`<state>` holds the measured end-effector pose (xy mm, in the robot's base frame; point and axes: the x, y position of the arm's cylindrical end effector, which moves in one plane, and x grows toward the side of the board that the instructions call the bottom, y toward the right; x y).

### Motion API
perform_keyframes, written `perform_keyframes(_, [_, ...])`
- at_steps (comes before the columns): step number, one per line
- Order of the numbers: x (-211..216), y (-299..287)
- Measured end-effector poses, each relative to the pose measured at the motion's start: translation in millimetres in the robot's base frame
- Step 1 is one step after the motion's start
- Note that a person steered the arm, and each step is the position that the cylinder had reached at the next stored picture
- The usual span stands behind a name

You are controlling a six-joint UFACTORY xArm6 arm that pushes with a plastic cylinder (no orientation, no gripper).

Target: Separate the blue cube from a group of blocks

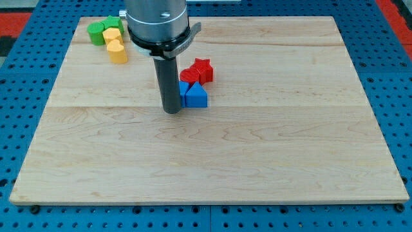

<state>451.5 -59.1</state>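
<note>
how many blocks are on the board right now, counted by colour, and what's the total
Green blocks: 2
Yellow blocks: 2
Red blocks: 2
Blue blocks: 2, one partly hidden behind the rod
Total: 8

My tip sits just at the view's left of the blue pair.

Setting: a robotics lab bench is indicated, not a home or shop.
Base surface: a blue perforated mounting plate (399, 129), drilled in a regular grid of holes, is seen all around and beneath the board.
Work surface: a pale wooden board (212, 161) is laid flat on that plate, under my tip (172, 111).
Apparatus: a grey metal arm flange (158, 22) is seen directly above my tip.
Test objects: small coloured blocks (193, 84) are set just to the view's right of my tip.
</note>
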Motion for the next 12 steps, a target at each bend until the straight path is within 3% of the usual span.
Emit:
perform_keyframes(1, [0,4])
perform_keyframes(2, [13,46])
perform_keyframes(3, [6,120])
perform_keyframes(4, [-27,137])
perform_keyframes(5, [-45,97])
perform_keyframes(8, [1,-70])
perform_keyframes(9, [-40,-81])
perform_keyframes(10, [-35,-140])
perform_keyframes(11, [-28,-168])
perform_keyframes(12, [-34,-114])
